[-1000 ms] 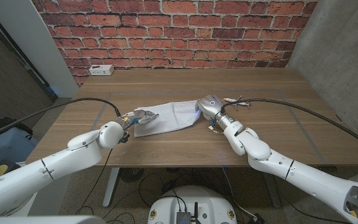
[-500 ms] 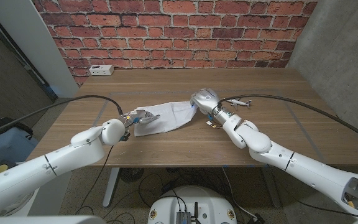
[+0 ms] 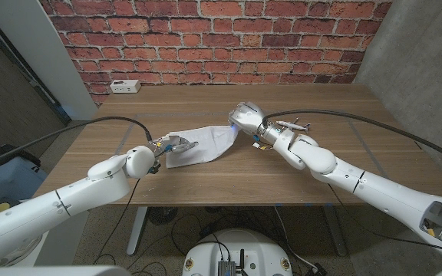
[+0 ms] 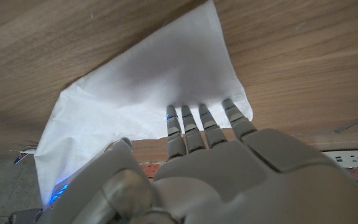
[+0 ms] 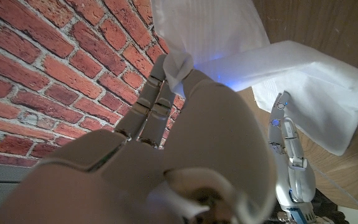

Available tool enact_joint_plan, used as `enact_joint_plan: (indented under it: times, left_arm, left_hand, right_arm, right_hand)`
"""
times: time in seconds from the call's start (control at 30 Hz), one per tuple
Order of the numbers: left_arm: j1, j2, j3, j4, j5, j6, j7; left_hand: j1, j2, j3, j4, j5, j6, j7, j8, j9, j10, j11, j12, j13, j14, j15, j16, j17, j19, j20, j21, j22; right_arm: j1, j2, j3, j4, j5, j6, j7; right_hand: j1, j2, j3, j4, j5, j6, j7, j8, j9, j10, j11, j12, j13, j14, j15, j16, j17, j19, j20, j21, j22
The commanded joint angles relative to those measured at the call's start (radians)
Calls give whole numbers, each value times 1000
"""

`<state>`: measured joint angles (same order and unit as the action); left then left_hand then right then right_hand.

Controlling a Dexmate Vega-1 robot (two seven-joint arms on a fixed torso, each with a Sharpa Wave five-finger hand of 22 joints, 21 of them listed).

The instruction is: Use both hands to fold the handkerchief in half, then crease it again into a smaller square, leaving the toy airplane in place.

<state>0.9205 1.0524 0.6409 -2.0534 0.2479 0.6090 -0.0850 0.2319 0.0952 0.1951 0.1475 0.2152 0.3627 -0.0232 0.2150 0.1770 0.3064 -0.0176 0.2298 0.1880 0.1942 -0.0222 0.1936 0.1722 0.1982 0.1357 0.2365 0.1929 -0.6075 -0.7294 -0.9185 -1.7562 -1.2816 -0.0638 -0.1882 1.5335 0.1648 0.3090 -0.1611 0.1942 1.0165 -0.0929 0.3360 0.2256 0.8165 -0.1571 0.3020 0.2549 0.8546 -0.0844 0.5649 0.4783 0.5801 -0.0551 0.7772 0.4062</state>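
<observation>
While right hand grips handkerchief (image 3: 202, 144) and open left hand presses it down

On the wooden table (image 3: 206, 172) the white handkerchief (image 3: 202, 146) is lying a little left of the middle, wrinkled and stretched between the two hands. The left hand (image 3: 171, 143) is pressing the left end of the cloth down on the table. The right hand (image 3: 244, 120) is gripping the right end and is lifting it off the surface. Just beside the right wrist, on its far side, the toy airplane (image 3: 290, 123) is resting on the table. A white power strip (image 3: 123, 87) is sitting at the far left edge, in front of the brick wall (image 3: 221, 38).
</observation>
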Motion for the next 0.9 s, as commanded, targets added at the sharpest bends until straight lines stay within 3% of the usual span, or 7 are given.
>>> enact_joint_plan:
  times: [0.03, 0.57, 0.9]
  left_arm:
    - [10, 4, -5, 0, -13, -6, 10]
    - [20, 5, -9, 13, -29, -16, 23]
    - [2, 5, 6, 11, -10, 5, 6]
  left_hand:
    - [-9, -4, -6, -1, 9, 2, 2, -5, 2, 7, -1, 5, 4, 13, -1, -1, 3, 15, 0, 6, 2]
    - [-15, -11, -12, -4, 11, -2, 3, -12, 2, 3, 6, 0, 4, 11, 0, -5, 3, 15, 2, 4, 2]
    - [-13, -19, -15, -11, 12, -2, 1, -15, 2, 5, -6, -2, 4, 10, -2, -7, 2, 16, 0, 2, 1]
  right_arm:
    - [85, 14, -29, 14, -76, 109, 20]
    - [189, 54, -83, 48, -162, 216, 2]
    - [262, 100, -127, 93, -203, 258, -41]
  right_hand:
    - [12, -1, -4, 3, 7, 3, 2, -2, 5, 10, -5, -5, 5, 33, -155, 3, 8, -4, -159, 19, 5]
    - [18, -4, -6, 3, 7, 6, 5, -5, 6, 16, -2, -12, 12, 41, -154, -6, 19, -23, -159, 64, 16]
    - [20, -5, -7, 3, 7, 7, 4, -8, 7, 16, -7, -18, 14, 43, -154, -11, 24, -32, -158, 84, 19]
